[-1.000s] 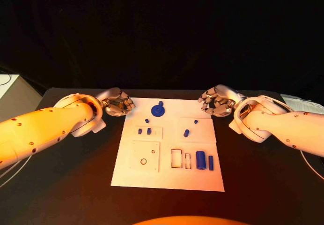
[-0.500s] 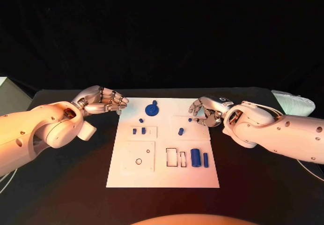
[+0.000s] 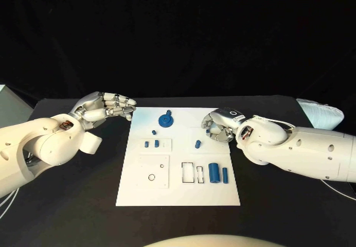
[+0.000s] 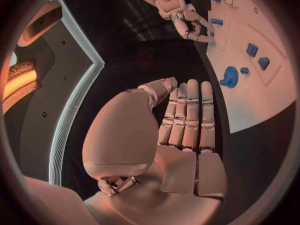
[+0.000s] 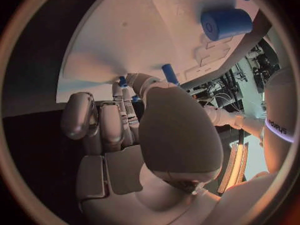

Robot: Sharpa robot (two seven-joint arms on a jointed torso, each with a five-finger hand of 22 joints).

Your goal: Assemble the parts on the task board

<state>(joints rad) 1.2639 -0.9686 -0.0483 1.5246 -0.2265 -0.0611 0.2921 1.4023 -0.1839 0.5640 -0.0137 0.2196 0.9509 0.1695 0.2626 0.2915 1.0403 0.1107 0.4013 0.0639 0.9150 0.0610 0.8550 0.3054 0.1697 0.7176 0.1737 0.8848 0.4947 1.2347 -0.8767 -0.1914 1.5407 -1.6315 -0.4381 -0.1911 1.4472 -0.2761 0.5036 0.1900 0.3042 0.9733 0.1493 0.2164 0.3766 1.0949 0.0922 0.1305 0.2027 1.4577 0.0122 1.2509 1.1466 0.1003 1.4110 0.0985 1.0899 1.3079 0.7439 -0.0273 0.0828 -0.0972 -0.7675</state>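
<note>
The white task board [image 3: 178, 190] lies mid-table. On it are a round blue part [image 3: 166, 121], small blue pegs [image 3: 156, 143] in a raised block, another peg [image 3: 198, 144], a thick blue cylinder [image 3: 213, 173] and a thin bar [image 3: 224, 175]. My left hand [image 3: 107, 106] hovers off the board's far left corner with flat, close fingers [image 4: 187, 115] holding nothing. My right hand [image 3: 219, 126] curls down over the board's far right part. Its fingertips [image 5: 122, 92] reach a small blue piece [image 5: 123, 80] beside a blue peg [image 5: 169, 74], and the thumb hides any contact.
Black tabletop [image 3: 74, 195] surrounds the board. A white object [image 3: 320, 114] lies at the far right edge and a pale box [image 3: 9, 103] at the far left. Empty slots [image 3: 190, 173] and a hole [image 3: 151, 177] mark the board's near half.
My right hand has swung in from off the board's far right corner and now curls over the far right pegs. My left hand has lifted and turned.
</note>
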